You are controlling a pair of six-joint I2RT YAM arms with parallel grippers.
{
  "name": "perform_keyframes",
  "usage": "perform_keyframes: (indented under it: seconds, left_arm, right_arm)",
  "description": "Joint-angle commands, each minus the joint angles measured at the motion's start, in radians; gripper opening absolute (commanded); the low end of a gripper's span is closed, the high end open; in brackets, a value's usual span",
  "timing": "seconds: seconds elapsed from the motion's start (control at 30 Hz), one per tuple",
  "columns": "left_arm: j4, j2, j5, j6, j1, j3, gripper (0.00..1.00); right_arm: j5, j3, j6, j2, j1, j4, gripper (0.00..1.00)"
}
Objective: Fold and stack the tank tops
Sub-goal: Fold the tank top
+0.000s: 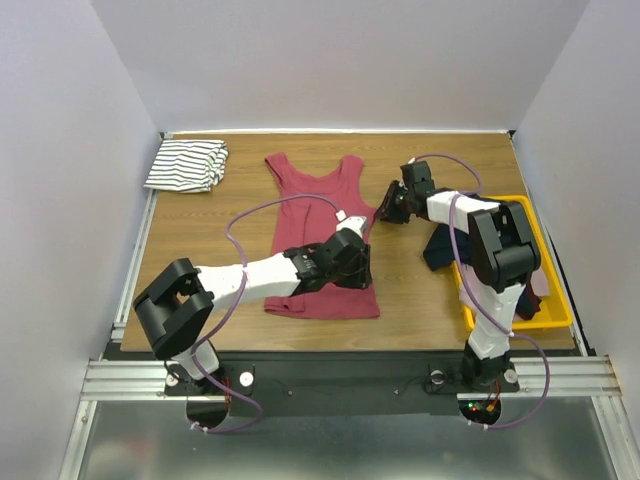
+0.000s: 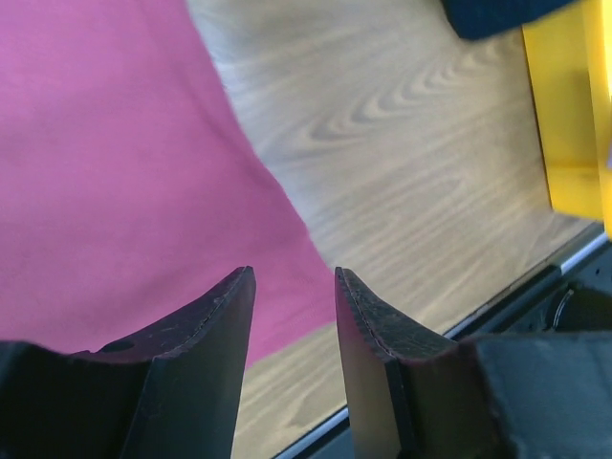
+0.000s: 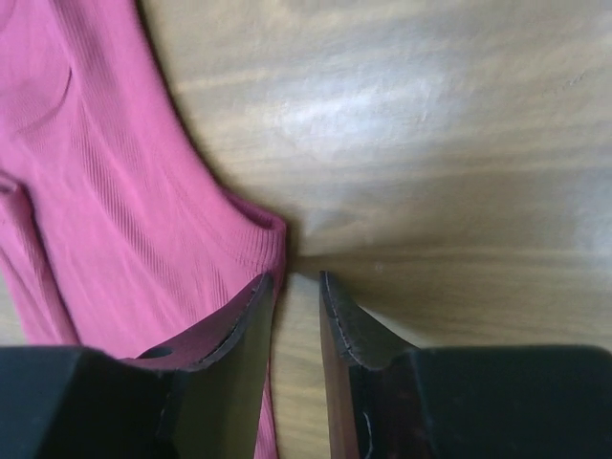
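The dark red tank top [image 1: 300, 225] lies spread flat on the table [image 1: 420, 290]. The striped tank top [image 1: 186, 165] sits folded, well off its far-left side. The left gripper [image 2: 295, 275] hovers over its near-right hem, jaws parted and empty. The right gripper [image 3: 295, 279] is at its right armhole edge, jaws slightly parted and clamping nothing.

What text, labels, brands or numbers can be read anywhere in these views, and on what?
No text can be read in any view.
white plug on the left arm's cable: too small to read, if it is printed at all.
striped tank top: stripes only, no print visible.
yellow bin: no marking visible.
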Motion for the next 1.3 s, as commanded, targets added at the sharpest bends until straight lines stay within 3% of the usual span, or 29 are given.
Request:
perform_keyframes:
  seconds: [0.0, 0.6, 1.27]
  left_arm:
    - [-0.025, 0.013, -0.041, 0.01, -0.045, 0.048, 0.5]
    - [-0.087, 0.136, -0.078, -0.008, -0.166, 0.118, 0.51]
    - [-0.16, 0.274, -0.135, 0.007, -0.226, 0.221, 0.44]
  right_arm:
    - [0.004, 0.054, -0.021, 0.025, -0.003, 0.047, 0.33]
    - [0.016, -0.004, 0.007, -0.076, -0.004, 0.112, 0.33]
    - [0.004, 0.022, 0.005, -0.01, -0.004, 0.112, 0.33]
